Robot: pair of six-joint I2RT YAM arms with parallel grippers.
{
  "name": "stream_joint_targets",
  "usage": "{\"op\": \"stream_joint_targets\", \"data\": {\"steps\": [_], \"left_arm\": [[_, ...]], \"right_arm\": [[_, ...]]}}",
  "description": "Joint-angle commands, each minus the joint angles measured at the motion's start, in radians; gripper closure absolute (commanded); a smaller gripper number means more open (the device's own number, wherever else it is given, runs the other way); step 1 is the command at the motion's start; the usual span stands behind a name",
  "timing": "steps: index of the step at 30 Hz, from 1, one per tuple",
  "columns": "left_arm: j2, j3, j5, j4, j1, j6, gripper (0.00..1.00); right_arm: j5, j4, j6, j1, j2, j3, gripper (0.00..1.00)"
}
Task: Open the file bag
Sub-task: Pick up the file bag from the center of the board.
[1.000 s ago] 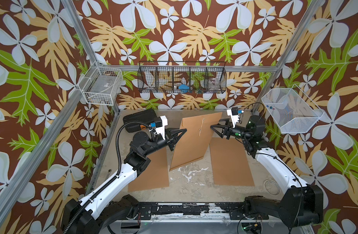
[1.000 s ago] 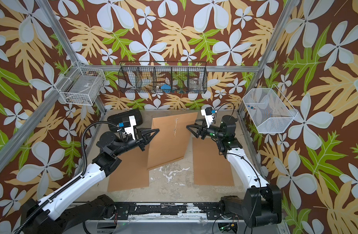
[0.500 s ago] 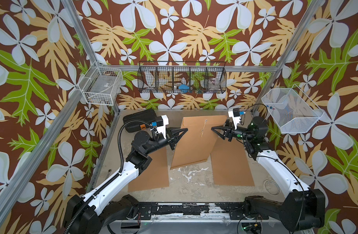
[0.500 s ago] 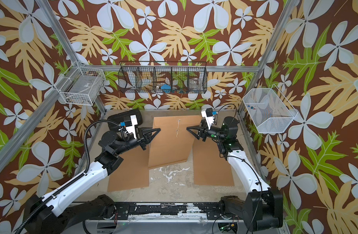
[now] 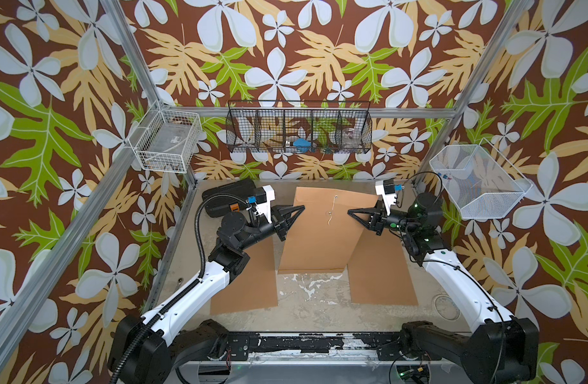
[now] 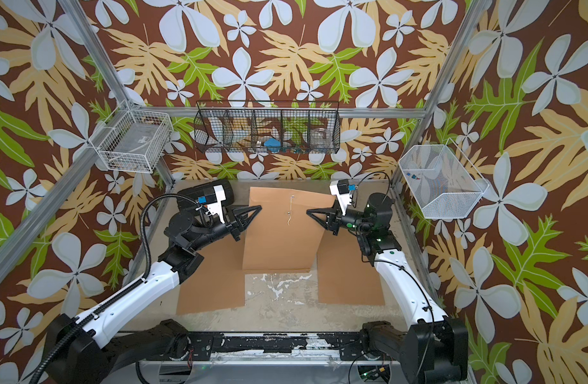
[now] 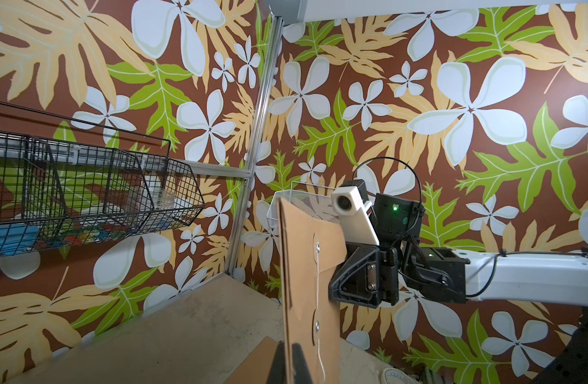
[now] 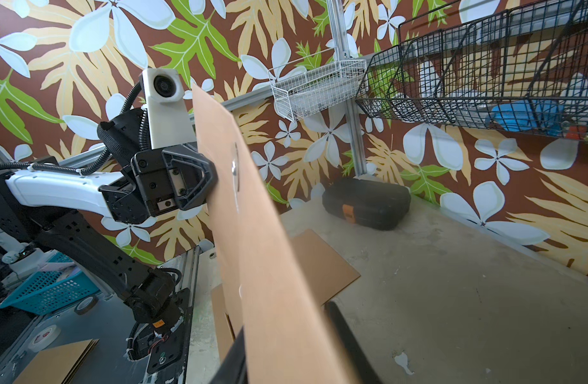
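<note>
Obs. from the robot's end of the table point(image 5: 319, 299). Nearest me, two flat brown sheets are lying on the table: the left sheet point(image 5: 249, 282) on its near-left part and the right sheet point(image 5: 382, 272) on its near-right part, with bare scuffed surface showing between them. Over the middle of the table the file bag point(image 5: 319, 239) is being held up, its face tilting toward the top cameras and its lower edge reaching down between the two sheets. I cannot tell whether that edge is touching the table. The left gripper point(image 5: 301, 207) is clamping the bag's left edge, jaws fully closed on the paper. The left wrist view is looking straight along the pinched edge. The right gripper point(image 5: 349, 211) is sitting at the bag's right edge with a jaw on each side of the paper. I cannot tell whether it is pressing or standing slightly apart. On the bag's face a pale string point(image 5: 330, 207) is running from the upper button down past the lower one, its end hanging loose and curling. Further back, a black case point(image 5: 226, 199) is lying at the table's far-left corner. Beyond it, a black wire basket point(image 5: 299, 133) is hanging on the wall above the table's far edge. A white wire basket point(image 5: 166, 143) is hanging above the far-left corner and a white mesh basket point(image 5: 478, 183) above the far-right side.
</note>
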State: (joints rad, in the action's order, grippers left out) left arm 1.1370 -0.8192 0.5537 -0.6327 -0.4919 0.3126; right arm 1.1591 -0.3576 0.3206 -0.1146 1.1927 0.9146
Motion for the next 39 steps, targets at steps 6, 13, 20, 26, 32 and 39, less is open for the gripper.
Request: {"op": "stream_joint_targets", "data": {"steps": [6,13,20,26,32,39], "left_arm": [[0.000,0.008,-0.026,-0.038,0.016,-0.004,1.00],[0.013,0.006,-0.017,-0.051,0.019,0.015,1.00],[0.043,-0.012,0.034,-0.014,0.019,0.011,0.92],[0.070,-0.055,0.087,0.034,0.019,-0.009,0.83],[0.095,-0.093,0.111,0.072,0.019,-0.024,0.80],[0.102,-0.093,0.130,0.069,0.019,-0.014,1.00]], "right_arm": [[0.010,0.024,-0.039,-0.016,-0.003,0.009,0.83],[0.002,0.073,-0.073,-0.022,-0.014,0.030,0.96],[0.001,0.127,-0.108,-0.023,-0.019,0.071,1.00],[-0.003,0.169,-0.133,-0.028,-0.014,0.091,1.00],[-0.007,0.224,-0.170,-0.045,-0.007,0.123,1.00],[-0.028,0.245,-0.184,-0.056,-0.006,0.133,1.00]]}}
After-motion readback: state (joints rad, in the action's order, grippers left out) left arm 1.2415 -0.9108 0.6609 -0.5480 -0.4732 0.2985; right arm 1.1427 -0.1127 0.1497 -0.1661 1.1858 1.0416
